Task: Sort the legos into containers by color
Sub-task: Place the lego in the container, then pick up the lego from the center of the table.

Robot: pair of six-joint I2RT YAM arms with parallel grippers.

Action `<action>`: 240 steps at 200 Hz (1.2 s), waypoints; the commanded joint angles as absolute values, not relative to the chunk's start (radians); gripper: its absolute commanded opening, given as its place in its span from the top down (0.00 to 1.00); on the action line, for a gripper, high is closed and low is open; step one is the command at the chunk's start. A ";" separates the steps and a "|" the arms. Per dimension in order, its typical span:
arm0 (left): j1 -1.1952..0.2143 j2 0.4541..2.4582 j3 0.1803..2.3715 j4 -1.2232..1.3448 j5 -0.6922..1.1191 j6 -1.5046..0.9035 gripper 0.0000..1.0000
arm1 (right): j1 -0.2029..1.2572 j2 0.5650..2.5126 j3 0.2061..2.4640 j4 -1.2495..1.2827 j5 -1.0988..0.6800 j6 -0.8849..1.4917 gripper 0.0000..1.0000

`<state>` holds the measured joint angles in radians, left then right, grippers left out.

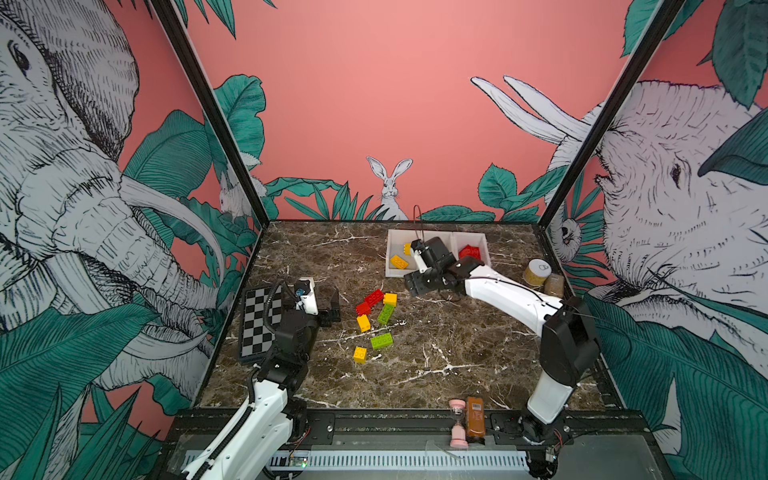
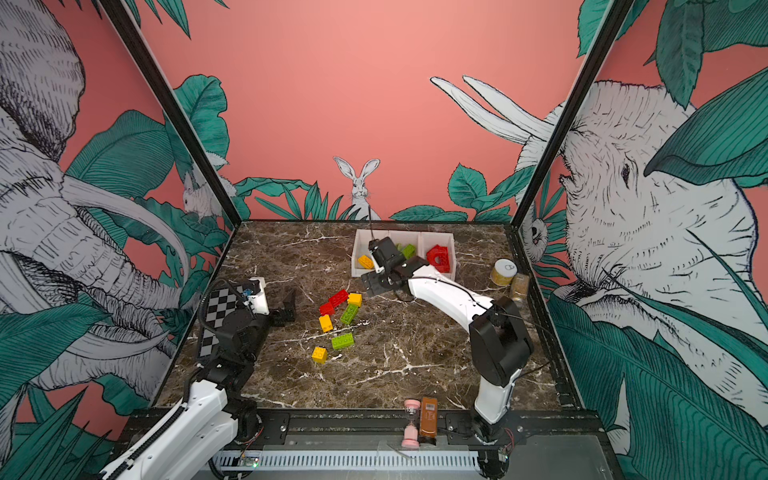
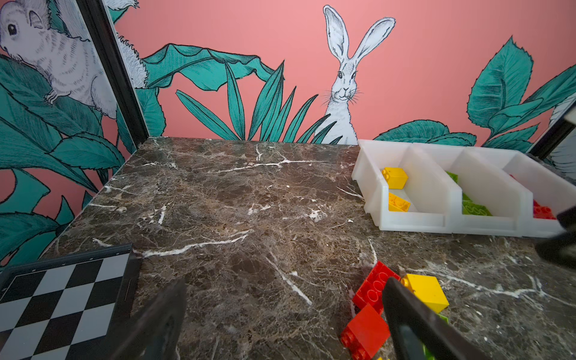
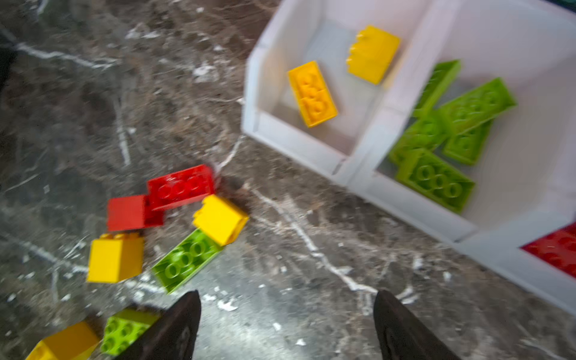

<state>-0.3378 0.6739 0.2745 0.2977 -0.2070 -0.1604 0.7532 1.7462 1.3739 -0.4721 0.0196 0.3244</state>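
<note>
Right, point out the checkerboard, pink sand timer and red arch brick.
Checkerboard (image 1: 255, 328): in a top view, middle squares.
Pink sand timer (image 1: 458, 422): in a top view, waist.
Red arch brick (image 2: 443, 252): in a top view, above its opening.

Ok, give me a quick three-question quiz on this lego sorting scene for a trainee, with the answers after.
1. How many loose legos lie on the marble table?
2. True or false: the right gripper is holding a lego.
3. Which colour of lego lies in the middle bin? A red, B lime green, C yellow.
Key: 1. Seven. 2. False, it is open and empty. 3. B.
</note>
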 commanded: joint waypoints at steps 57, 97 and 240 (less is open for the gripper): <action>-0.339 0.660 0.272 0.318 -0.208 -0.164 0.01 | 0.971 1.807 1.305 -0.443 0.031 0.505 0.14; -0.339 0.660 0.272 0.316 -0.213 -0.163 0.01 | 1.022 1.892 1.388 -0.467 0.021 0.504 0.13; -0.340 0.664 0.273 0.319 -0.210 -0.166 0.01 | 1.075 2.041 1.465 -0.549 0.037 0.493 0.15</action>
